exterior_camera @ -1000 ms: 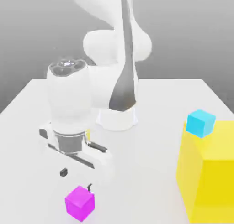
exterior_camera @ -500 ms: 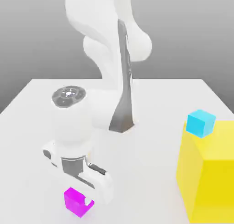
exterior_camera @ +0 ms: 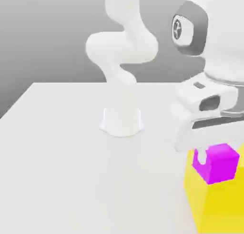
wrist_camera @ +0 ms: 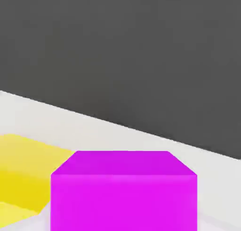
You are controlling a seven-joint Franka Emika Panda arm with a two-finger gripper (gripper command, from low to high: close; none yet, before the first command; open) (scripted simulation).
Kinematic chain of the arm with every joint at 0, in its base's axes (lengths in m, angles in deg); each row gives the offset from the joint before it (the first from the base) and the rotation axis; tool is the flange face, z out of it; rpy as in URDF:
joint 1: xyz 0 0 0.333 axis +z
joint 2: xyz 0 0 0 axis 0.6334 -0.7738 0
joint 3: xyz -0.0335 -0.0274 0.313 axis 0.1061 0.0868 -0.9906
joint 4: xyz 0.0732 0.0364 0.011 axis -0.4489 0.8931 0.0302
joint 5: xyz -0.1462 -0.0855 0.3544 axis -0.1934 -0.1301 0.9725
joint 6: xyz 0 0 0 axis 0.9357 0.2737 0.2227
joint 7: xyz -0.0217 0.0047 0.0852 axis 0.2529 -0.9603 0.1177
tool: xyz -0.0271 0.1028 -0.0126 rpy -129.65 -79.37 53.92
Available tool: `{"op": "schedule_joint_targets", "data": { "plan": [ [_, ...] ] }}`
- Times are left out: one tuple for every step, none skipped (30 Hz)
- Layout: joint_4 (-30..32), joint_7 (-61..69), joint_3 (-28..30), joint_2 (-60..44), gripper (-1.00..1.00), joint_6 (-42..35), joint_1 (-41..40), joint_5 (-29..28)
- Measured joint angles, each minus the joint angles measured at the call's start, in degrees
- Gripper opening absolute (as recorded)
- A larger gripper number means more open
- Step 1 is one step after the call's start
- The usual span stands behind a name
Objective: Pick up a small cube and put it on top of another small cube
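The small pink cube (exterior_camera: 218, 163) is being held tight by its two flat sides in the closed fingers (exterior_camera: 202, 157), up over the big yellow block (exterior_camera: 217, 207), and it is looking light, hard and maybe a little slippery.

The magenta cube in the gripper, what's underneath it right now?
The magenta cube hangs over the yellow block, in the shut gripper. Cube and hand cover the block's top.
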Motion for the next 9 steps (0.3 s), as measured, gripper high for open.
{"op": "schedule_joint_targets", "data": {
  "plan": [
    [-1.86,1.90,-0.88,0.52,-1.00,-2.40,1.69,0.09],
    [-3.38,3.58,-1.62,0.90,-1.00,-4.32,3.20,0.13],
    [-3.36,4.29,-1.78,0.60,-1.00,-4.04,3.94,-0.04],
    [-2.55,4.52,-1.70,-0.03,-1.00,-2.66,3.78,-0.32],
    [-1.36,4.49,-1.67,-0.84,-1.00,-0.73,3.79,-0.66],
    [-0.27,4.39,-1.65,-1.54,1.00,1.03,3.84,-0.96],
    [-0.27,4.40,-1.65,-1.54,1.00,1.03,3.84,-0.95],
    [-0.27,4.40,-1.65,-1.54,1.00,1.03,3.84,-0.95],
    [-0.27,4.40,-1.65,-1.54,1.00,1.03,3.84,-0.95]
  ]
}}
